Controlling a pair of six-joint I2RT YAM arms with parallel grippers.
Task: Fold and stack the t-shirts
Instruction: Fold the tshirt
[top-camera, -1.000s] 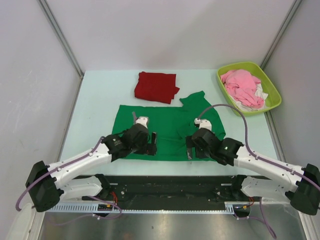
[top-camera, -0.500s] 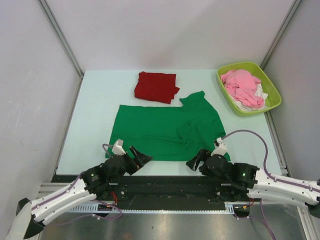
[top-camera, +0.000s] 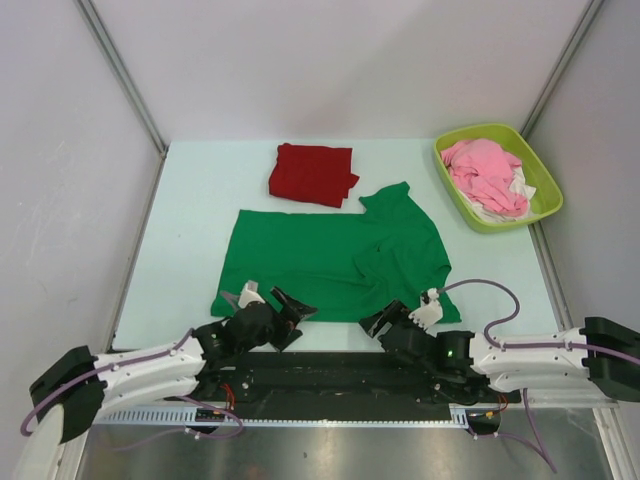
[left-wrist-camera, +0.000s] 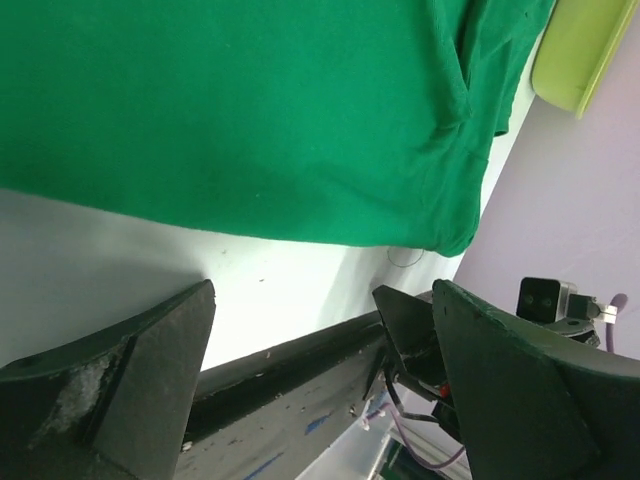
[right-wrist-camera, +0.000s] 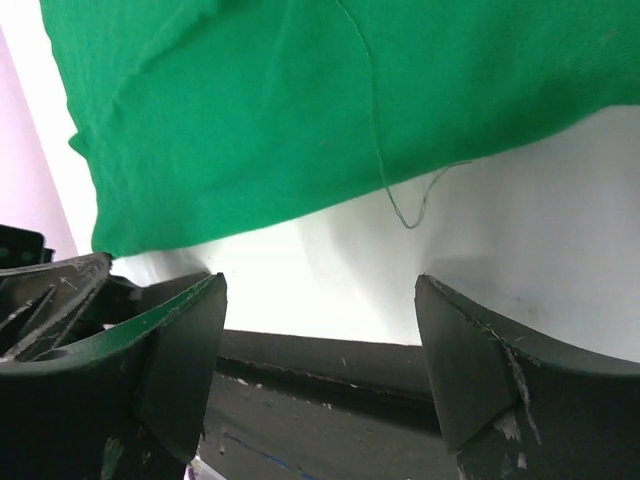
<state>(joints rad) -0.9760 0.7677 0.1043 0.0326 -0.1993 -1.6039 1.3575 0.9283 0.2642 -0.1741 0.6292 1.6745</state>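
A bright green t-shirt (top-camera: 330, 260) lies spread flat across the middle of the pale table (top-camera: 190, 200), one sleeve pointing to the far right. Behind it rests a dark red t-shirt (top-camera: 312, 173), folded into a rectangle. My left gripper (top-camera: 290, 310) hovers open at the near edge, just short of the green hem's left part. My right gripper (top-camera: 383, 320) is open too, just short of the hem's right part. In the left wrist view the green t-shirt (left-wrist-camera: 250, 110) fills the top and the left gripper (left-wrist-camera: 320, 300) holds nothing. In the right wrist view the green t-shirt (right-wrist-camera: 300, 110) lies beyond the empty right gripper (right-wrist-camera: 320, 285).
A lime green basket (top-camera: 475, 132) at the far right holds a pink garment (top-camera: 485, 175) and a white cloth (top-camera: 520, 185). A loose green thread (right-wrist-camera: 400, 200) trails from the hem. The black front rail (top-camera: 330, 365) runs under both wrists. Grey walls close in both sides.
Both arms have pulled back from over the green t-shirt to the near table edge, then edged forward toward its hem. The right jaws have narrowed a little.
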